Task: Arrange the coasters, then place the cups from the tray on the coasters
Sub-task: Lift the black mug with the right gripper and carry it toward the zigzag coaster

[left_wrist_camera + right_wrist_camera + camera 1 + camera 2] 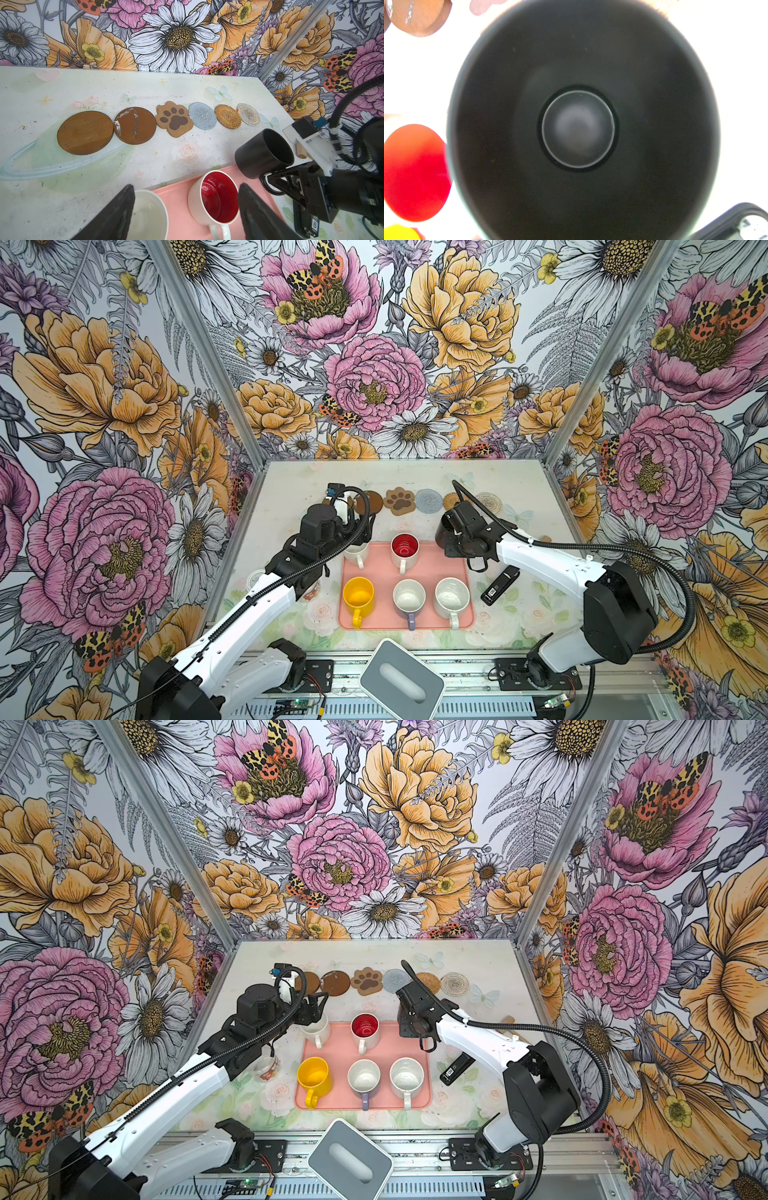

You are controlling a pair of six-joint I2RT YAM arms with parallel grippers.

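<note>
Six coasters lie in a row at the back of the table: two brown discs (85, 133) (135, 125), a paw shape (173, 118), a grey-blue woven round (202, 116), a rattan round (228, 116) and a clear lacy round (248, 114). The pink tray (380, 572) holds the cream-white cup (356, 553), the red-inside cup (405, 547), the yellow cup (358, 593), the lavender cup (409, 597) and the speckled cup (452, 594). My left gripper (187, 216) hangs open over the cream-white cup. My right gripper (272, 176) is shut on the black cup (264, 153), held tilted above the tray's back right corner.
A grey-white box with an oval slot (401, 676) sits at the front edge. A black rectangular device (498, 585) lies right of the tray. Left of the tray, a small clear jar (268, 1067) stands under my left arm. A wooden peg (300, 150) lies behind my right wrist.
</note>
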